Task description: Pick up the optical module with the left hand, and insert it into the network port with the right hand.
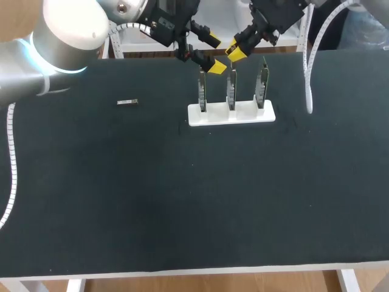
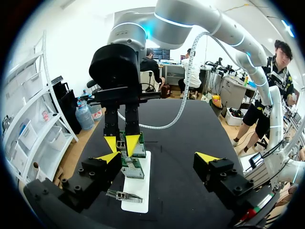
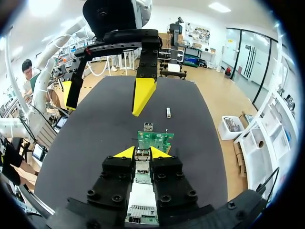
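A white stand (image 1: 231,114) holds three upright green circuit boards (image 1: 231,91). My right gripper (image 1: 236,53) hangs just above the middle board, shut on a small metal optical module (image 3: 143,155) that sits between its yellow tips at the board's top edge. My left gripper (image 1: 214,53) is open close beside it, over the stand's left end, with nothing between its fingers. In the left wrist view the right gripper (image 2: 121,143) and the boards (image 2: 131,168) lie ahead of the left finger. A second optical module (image 1: 127,102) lies flat on the black table, left of the stand.
The black table (image 1: 194,194) stretches wide in front of the stand. A white cable (image 1: 309,73) hangs from my right arm down near the table, right of the stand. The loose module (image 3: 168,112) lies beyond the far board (image 3: 155,140).
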`<state>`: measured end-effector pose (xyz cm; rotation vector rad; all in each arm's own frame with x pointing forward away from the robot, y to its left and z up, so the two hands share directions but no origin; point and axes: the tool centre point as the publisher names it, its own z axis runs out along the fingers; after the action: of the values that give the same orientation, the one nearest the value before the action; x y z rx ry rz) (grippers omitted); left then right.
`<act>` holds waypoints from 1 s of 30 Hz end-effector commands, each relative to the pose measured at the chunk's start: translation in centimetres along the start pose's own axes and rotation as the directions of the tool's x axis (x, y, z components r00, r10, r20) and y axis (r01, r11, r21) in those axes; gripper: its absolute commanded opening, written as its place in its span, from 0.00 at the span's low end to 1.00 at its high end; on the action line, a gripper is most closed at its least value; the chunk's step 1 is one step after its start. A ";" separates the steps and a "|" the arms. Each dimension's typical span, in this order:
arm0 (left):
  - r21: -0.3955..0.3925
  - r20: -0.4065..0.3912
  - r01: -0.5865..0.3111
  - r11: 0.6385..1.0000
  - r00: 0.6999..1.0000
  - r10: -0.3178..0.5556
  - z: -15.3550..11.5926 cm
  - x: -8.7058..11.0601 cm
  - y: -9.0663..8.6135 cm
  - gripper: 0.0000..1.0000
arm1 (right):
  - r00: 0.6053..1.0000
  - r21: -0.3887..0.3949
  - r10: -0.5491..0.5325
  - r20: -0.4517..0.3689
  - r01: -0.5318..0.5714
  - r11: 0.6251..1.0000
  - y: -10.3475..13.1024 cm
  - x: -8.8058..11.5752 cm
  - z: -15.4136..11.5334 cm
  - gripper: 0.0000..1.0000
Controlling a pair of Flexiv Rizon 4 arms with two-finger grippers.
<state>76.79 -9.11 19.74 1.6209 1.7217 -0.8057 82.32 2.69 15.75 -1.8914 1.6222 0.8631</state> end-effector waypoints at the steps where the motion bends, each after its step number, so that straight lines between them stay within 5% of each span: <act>1: -0.004 -0.003 0.003 1.000 1.000 -0.003 0.0 0.0 -0.1 1.00 | 1.000 -0.075 0.003 0.000 -0.003 0.997 -0.9 0.4 0.2 0.00; 15: -0.004 -0.003 0.003 1.000 1.000 -0.003 0.0 0.0 -0.1 1.00 | 0.998 -0.048 -0.043 0.052 0.045 0.998 -0.5 -1.1 -1.2 0.00; 30: -0.004 -0.003 0.003 1.000 1.000 -0.003 0.0 0.0 -0.1 1.00 | 0.999 -0.082 -0.036 -0.003 0.036 0.996 -0.6 -0.7 -0.4 0.00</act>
<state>76.78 -9.11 19.74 1.6210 1.7217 -0.8057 81.88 2.68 16.39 -1.9253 1.5812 0.8591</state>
